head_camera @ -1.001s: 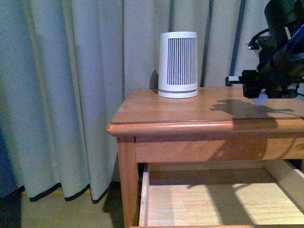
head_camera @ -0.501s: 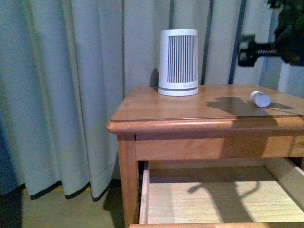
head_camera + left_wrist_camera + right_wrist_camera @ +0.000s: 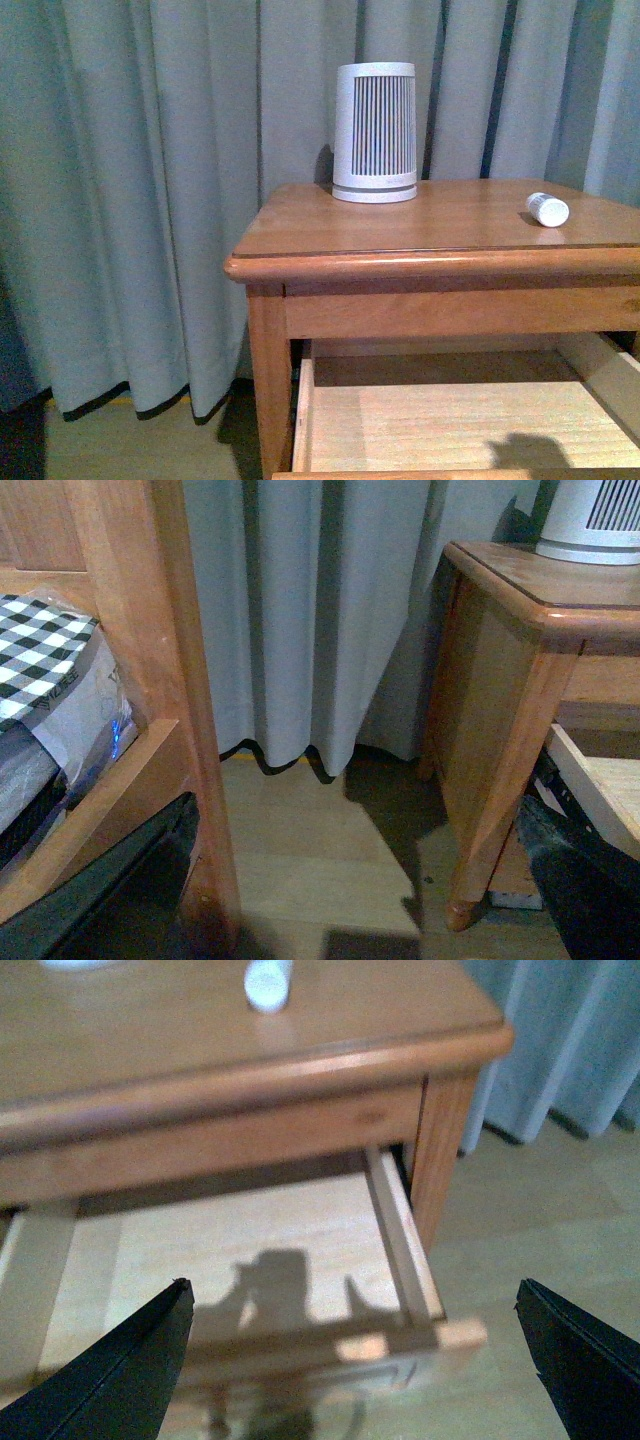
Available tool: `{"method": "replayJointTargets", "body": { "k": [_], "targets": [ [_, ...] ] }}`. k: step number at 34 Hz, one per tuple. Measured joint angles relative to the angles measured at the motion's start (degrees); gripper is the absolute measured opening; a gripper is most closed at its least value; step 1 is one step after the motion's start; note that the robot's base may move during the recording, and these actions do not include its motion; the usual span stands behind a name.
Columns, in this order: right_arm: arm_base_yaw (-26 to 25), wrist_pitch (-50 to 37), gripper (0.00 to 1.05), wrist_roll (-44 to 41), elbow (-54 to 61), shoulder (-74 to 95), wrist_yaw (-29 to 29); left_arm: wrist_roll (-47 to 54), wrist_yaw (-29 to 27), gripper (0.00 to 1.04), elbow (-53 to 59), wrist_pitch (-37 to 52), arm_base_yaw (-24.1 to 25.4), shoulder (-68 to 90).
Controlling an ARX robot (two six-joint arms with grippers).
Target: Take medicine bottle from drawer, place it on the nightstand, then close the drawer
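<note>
The medicine bottle (image 3: 547,209) lies on its side on the nightstand (image 3: 400,225), near the top's right end, with nothing touching it. The drawer (image 3: 440,425) below stands pulled out, showing its pale wooden floor. Neither arm shows in the front view. In the right wrist view my right gripper (image 3: 355,1360) hangs open above the drawer (image 3: 240,1240) and its front edge, with the medicine bottle (image 3: 268,982) beyond on the top. My left gripper (image 3: 350,900) is open over the floor, to the left of the nightstand (image 3: 500,680).
A large white ribbed canister (image 3: 375,133) stands at the back of the nightstand top. Grey curtains (image 3: 130,200) hang behind and to the left. In the left wrist view a wooden bed post (image 3: 185,680) with checked bedding (image 3: 40,650) stands close by.
A second ago my right gripper held the bottle over the top. It let go, the bottle stayed lying there, and the arm drew back out of the front view.
</note>
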State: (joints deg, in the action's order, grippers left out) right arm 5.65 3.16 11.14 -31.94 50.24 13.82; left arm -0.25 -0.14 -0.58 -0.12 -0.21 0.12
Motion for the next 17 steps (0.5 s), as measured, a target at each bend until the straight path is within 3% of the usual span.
{"method": "replayJointTargets", "body": {
  "k": [10,17],
  "targets": [
    [5.03,-2.34,0.98,1.79,14.91,1.14,-1.66,0.0,0.0,0.98,0.0,0.0,0.0,0.0],
    [5.2,-20.61,0.98,-0.09,16.74,17.59,-0.55,0.0,0.02,0.98,0.0,0.0,0.02,0.0]
  ]
}}
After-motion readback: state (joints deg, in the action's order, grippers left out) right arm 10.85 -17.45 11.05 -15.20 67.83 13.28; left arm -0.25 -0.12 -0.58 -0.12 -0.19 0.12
